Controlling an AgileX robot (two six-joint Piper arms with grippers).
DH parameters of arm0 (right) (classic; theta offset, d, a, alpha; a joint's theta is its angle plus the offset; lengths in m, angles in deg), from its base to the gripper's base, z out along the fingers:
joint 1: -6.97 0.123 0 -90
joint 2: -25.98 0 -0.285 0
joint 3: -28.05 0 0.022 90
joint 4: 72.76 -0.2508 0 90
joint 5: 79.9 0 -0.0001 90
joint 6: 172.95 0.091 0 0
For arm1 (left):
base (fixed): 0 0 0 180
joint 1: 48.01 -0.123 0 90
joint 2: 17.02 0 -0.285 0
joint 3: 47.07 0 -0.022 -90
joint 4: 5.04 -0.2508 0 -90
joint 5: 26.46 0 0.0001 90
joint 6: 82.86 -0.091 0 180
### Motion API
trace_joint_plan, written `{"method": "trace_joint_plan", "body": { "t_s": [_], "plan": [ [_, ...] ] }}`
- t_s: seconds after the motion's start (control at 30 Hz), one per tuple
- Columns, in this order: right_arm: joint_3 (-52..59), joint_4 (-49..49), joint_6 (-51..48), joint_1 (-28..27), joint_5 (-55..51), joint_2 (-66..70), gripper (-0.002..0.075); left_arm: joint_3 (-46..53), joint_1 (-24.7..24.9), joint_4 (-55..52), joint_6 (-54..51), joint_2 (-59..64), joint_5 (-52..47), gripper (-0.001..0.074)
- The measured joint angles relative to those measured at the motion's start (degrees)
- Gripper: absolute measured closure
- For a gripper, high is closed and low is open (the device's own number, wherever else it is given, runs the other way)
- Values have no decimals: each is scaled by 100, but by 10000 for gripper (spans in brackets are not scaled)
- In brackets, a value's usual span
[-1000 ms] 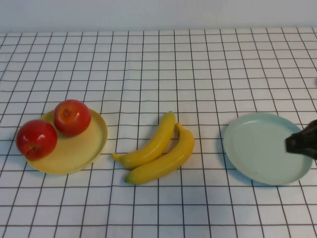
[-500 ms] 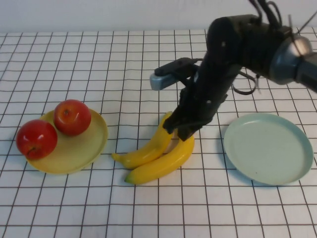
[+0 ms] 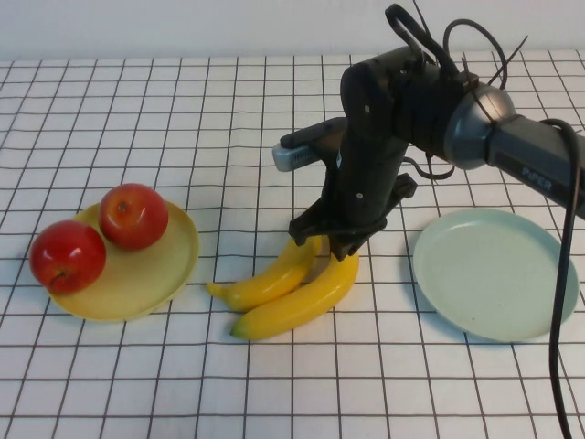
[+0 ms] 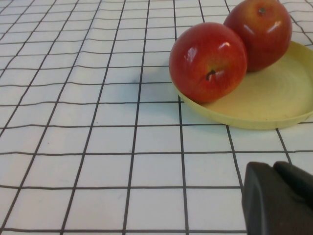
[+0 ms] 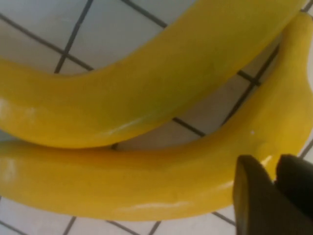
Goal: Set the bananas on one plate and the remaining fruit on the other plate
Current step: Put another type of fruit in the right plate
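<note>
Two yellow bananas (image 3: 270, 279) (image 3: 302, 297) lie side by side on the cloth mid-table. My right gripper (image 3: 326, 240) is low over their far ends; in the right wrist view its fingers (image 5: 275, 196) stand close together, just opening, just above the nearer banana (image 5: 146, 181), with the other banana (image 5: 146, 88) beside it. The pale blue-green plate (image 3: 494, 274) is bare on the right. Two red apples (image 3: 133, 216) (image 3: 67, 256) sit on the pale yellow plate (image 3: 155, 274) at left. My left gripper (image 4: 275, 196) is shut and empty above the cloth near the yellow plate (image 4: 274, 105) and apples (image 4: 208, 61) (image 4: 259, 32).
The table is covered with a white cloth with a black grid (image 3: 183, 119). The right arm and its cables (image 3: 430, 101) reach in from the right, over the far edge of the blue-green plate. A pale wall runs along the back.
My right arm has swung in from the right edge to the bananas and lowered onto their far ends. The bananas, apples and plates have not moved.
</note>
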Motion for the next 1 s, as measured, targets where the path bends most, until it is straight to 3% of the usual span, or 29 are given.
{"method": "trace_joint_plan", "body": {
  "t_s": [0.1,0.27,0.37,0.83,1.0],
  "plan": [
    [0,49,430,-11,0,-12,551,0,0,0,0,0,0,738],
    [0,53,956,-34,0,-12,218,0,0,0,0,0,0,738],
    [0,62,1137,-34,0,1,136,0,0,0,0,0,0,738],
    [-10,-107,1361,-61,0,460,225,0,0,0,0,0,0,738],
    [-10,-276,1349,-95,0,526,359,0,0,0,0,0,0,738]
  ]
}}
